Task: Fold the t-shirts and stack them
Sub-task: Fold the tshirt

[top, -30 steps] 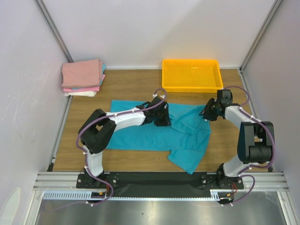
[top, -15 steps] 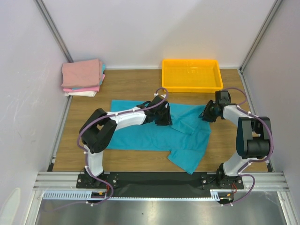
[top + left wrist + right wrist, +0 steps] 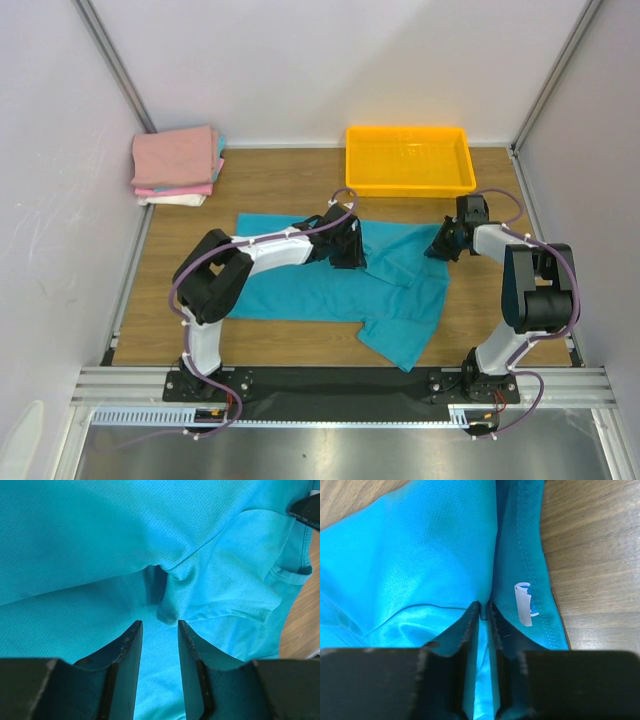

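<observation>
A teal-blue t-shirt point(image 3: 300, 290) lies spread on the wooden table, rumpled on its right side. My left gripper point(image 3: 352, 250) hovers low over its upper middle, open, with a small raised fold of cloth point(image 3: 172, 605) just ahead of the tips point(image 3: 160, 622). At the shirt's right edge my right gripper point(image 3: 437, 250) is pinched on a ridge of teal cloth point(image 3: 483, 604), right beside the white neck label point(image 3: 523, 604). Folded pink and white t-shirts point(image 3: 177, 165) sit stacked at the back left.
A yellow plastic tray point(image 3: 352, 160) stands at the back right, just beyond the right gripper. White walls with metal posts close in the table on the left, right and rear. Bare wood point(image 3: 600, 555) shows right of the shirt's collar edge.
The right gripper's jaws have closed onto the teal cloth by the label, and that arm has tucked slightly inward. The left arm has hardly moved.
</observation>
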`<state>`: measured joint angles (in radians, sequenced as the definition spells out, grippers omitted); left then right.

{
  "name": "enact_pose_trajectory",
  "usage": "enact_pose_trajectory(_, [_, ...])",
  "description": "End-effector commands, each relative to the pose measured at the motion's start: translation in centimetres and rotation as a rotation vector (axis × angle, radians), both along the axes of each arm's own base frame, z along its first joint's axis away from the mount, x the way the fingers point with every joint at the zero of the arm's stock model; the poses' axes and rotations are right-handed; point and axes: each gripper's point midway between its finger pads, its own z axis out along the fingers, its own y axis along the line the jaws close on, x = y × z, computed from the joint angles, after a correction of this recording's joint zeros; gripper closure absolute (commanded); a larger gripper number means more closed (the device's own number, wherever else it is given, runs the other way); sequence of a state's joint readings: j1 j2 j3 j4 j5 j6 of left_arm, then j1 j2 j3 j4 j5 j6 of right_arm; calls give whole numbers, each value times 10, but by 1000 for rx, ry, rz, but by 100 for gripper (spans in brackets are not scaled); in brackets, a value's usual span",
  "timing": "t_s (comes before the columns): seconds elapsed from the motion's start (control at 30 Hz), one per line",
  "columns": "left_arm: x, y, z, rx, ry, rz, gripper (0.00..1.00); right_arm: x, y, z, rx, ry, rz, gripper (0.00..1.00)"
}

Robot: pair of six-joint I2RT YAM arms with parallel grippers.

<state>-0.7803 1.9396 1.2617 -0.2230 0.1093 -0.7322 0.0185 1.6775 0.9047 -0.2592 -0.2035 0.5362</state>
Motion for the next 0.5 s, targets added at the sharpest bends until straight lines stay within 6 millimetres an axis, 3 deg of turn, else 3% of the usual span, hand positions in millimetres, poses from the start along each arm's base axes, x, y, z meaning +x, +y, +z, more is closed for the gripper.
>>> enact_pose_trajectory(0.0, [15,-10,16,-44,-39,-6,60,6,3,1,0,-26,22,87])
enact_pose_trajectory(0.1, [14,-12,15,-47,-31,-8,60,6,4,2,9,-27,27,100])
enact_pose_trajectory(0.47, [15,-18,18,-79,-35,-16,60,-1,-9,27,-46,-44,28,100])
